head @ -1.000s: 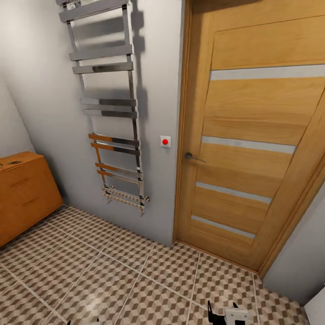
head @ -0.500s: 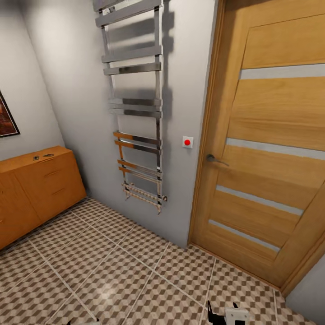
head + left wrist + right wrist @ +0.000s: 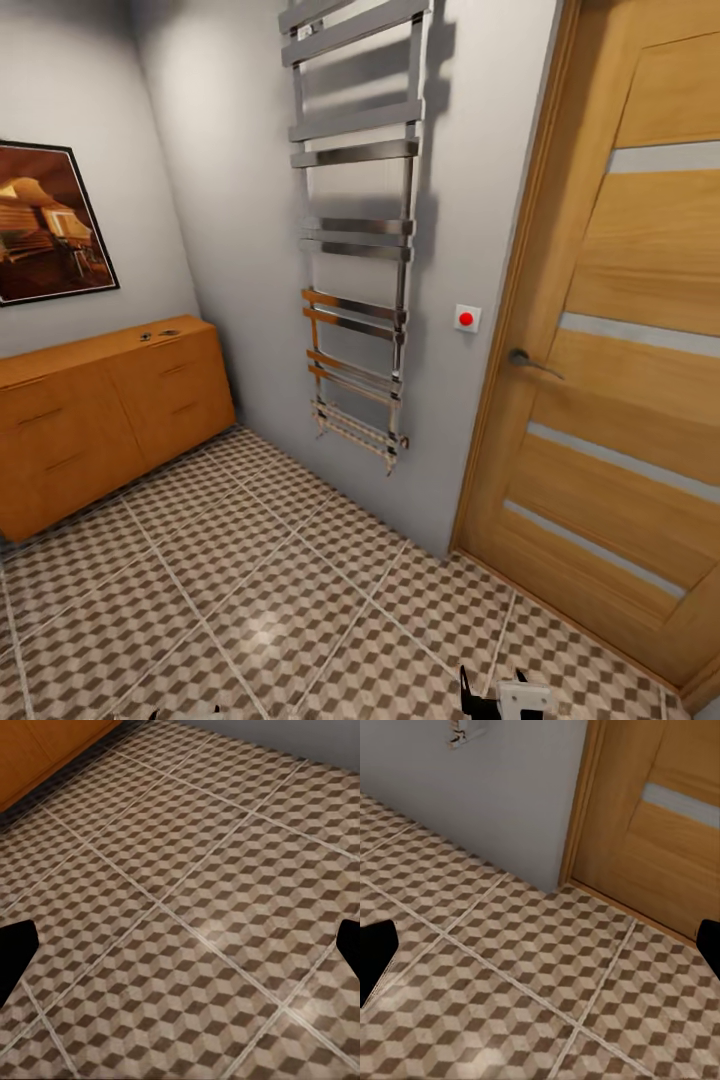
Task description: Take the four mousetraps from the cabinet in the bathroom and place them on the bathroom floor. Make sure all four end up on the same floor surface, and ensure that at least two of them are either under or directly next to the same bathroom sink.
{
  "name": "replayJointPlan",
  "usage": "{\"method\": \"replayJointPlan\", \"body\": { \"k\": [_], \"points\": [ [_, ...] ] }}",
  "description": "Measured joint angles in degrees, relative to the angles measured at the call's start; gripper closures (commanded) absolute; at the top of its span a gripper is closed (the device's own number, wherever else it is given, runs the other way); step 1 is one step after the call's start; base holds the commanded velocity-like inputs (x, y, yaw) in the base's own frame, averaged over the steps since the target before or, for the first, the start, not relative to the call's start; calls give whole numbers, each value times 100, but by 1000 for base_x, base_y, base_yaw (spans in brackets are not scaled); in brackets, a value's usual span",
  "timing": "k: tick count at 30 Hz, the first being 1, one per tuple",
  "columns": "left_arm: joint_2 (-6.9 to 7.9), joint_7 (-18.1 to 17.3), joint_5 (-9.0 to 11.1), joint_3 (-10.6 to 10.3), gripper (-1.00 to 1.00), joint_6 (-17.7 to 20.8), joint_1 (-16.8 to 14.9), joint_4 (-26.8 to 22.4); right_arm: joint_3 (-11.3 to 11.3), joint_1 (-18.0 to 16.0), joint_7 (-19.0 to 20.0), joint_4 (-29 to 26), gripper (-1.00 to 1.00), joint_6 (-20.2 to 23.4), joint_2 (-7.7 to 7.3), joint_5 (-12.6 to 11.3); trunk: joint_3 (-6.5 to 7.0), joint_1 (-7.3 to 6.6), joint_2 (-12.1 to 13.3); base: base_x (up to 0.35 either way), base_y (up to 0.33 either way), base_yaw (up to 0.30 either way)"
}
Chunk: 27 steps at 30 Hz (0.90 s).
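**View swings left: the cabinet comes into fuller sight**

Over the last second your head camera has panned left. The things themselves have not moved; the door (image 3: pixel 620 380) and the chrome towel radiator (image 3: pixel 355 230) slide right in the picture, while the cabinet (image 3: pixel 105 420) now shows far more of its front and a framed picture (image 3: pixel 50 220) appears above it. For the task, this means you are turning toward the cabinet, but no mousetrap is in hand yet.

Count what you see: one cabinet with four bar handles in sight, one door, one radiator, one red wall button (image 3: pixel 466 319), and two small dark items on the cabinet top (image 3: pixel 158 334), too small to tell whether they are mousetraps.

The bathroom floor (image 3: pixel 250 590) lies bare ahead. Both wrist views show dark fingers (image 3: pixel 15 952) at the frame edges, well apart: left gripper (image 3: pixel 180 952) spread and empty, right gripper (image 3: pixel 540 956) likewise.
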Motion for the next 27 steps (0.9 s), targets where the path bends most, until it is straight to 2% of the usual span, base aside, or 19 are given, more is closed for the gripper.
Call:
{"method": "replayJointPlan", "body": {
  "k": [27],
  "points": [
    [-13,1,1,0,-100,0,-2,1,1,2,10,0,-100,5,6,1,0,0,1,0,0,289]
  ]
}}
